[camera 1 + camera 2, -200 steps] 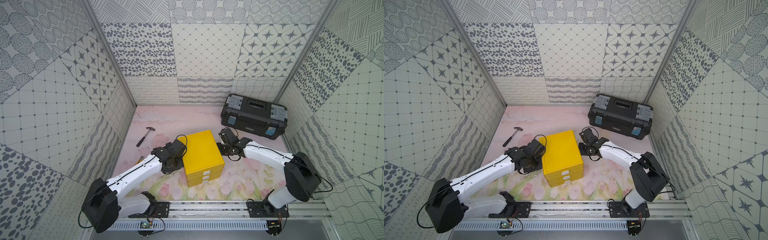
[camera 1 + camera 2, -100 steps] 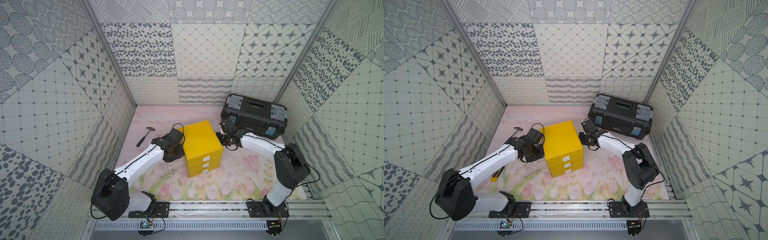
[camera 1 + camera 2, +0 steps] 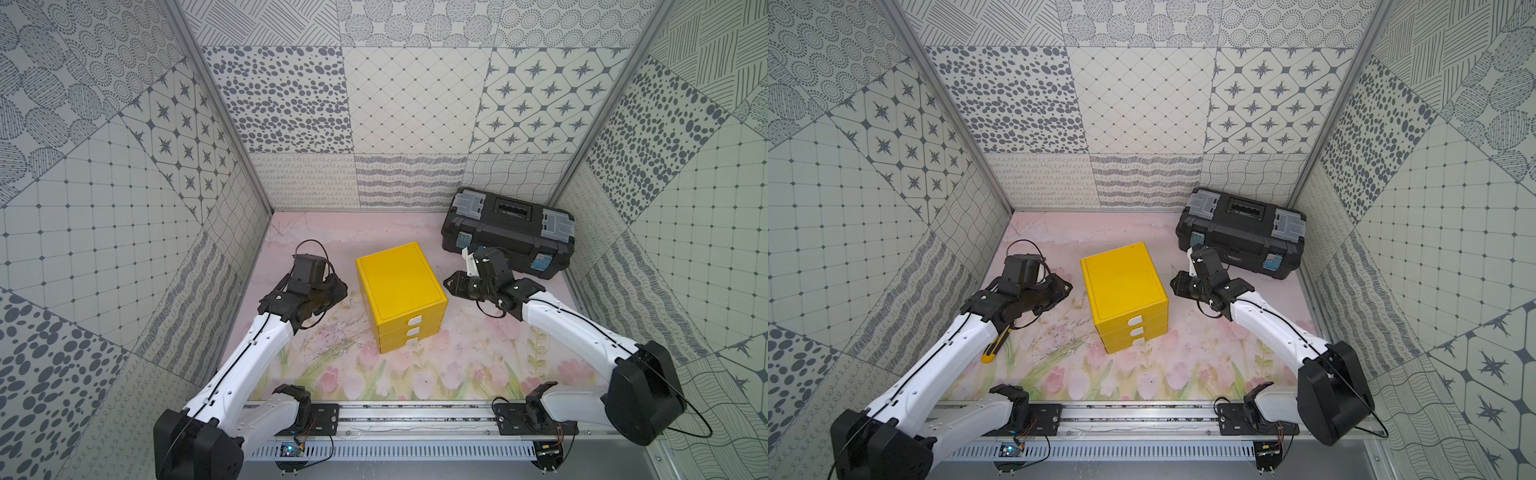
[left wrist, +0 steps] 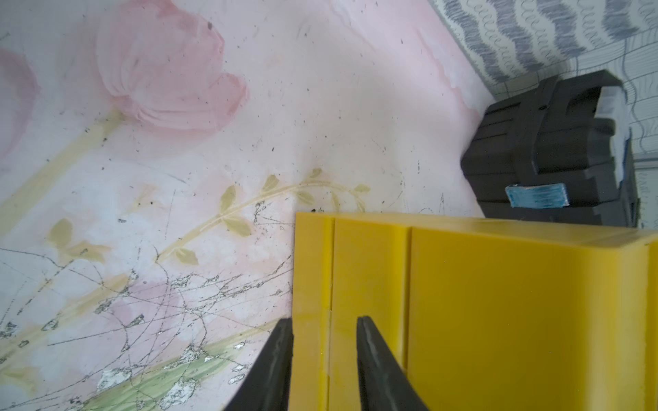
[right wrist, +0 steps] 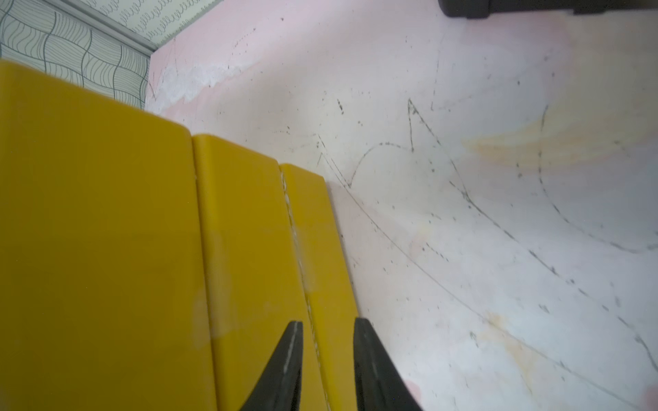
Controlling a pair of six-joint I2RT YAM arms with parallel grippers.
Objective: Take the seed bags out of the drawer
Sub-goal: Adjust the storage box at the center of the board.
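Cannot see the seed bags: presumably lying inside the cabinet [image 3: 401,286], behind one of three drawers [image 3: 413,321], all pushed flush, white tabs toward the arms' bases. Sits on the counter [image 3: 457,365], turned slightly, so fronts reachable from either side. Left fingers [image 4: 274,366] a little apart, gripping nothing, aimed at one side wall, just clear of it; right fingers [image 5: 370,366] likewise apart and empty beside the opposite wall. Flanked this way probably to steady or square the cabinet ahead of a pull. Toolbox [image 3: 507,232] closed behind the right arm; knife [image 3: 994,347] under the left arm.
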